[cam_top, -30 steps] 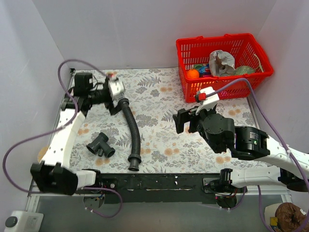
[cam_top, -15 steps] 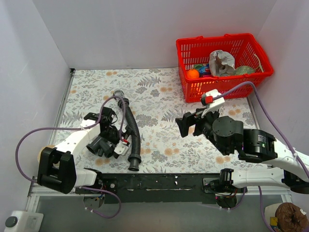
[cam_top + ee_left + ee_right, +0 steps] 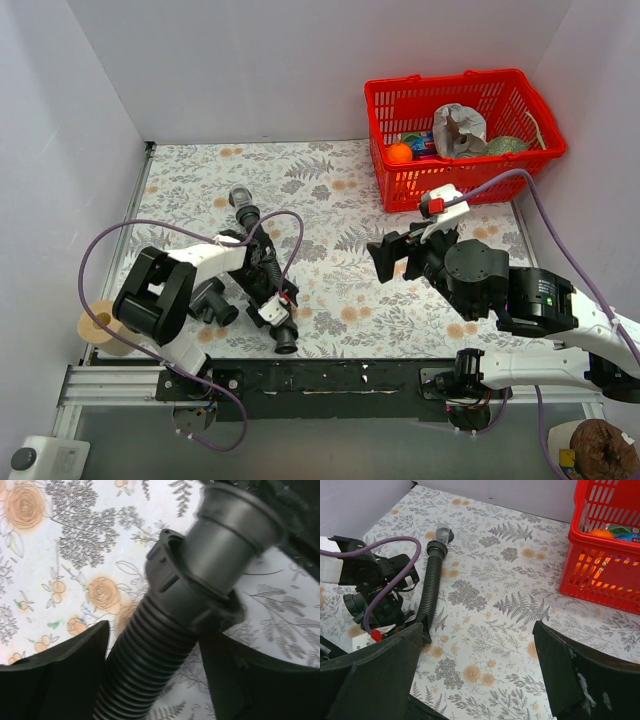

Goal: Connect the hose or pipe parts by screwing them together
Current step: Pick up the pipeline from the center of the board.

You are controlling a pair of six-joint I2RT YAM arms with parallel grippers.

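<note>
- The left gripper (image 3: pixel 156 637) straddled the hose (image 3: pixel 244 213) near the table's (image 3: pixel 330 200) front edge, probably to lift its collar; whether it was clamped, I cannot tell.
- The T-fitting (image 3: pixel 212 300) lay just beside it.
- The right gripper (image 3: pixel 479 629) hung wide and empty, likely waiting.

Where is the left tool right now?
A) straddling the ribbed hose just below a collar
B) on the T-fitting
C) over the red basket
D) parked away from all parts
A: the left wrist view shows the left tool with a finger on either side of the ribbed hose, just below its collar. The T-fitting lies off to one side.
</note>
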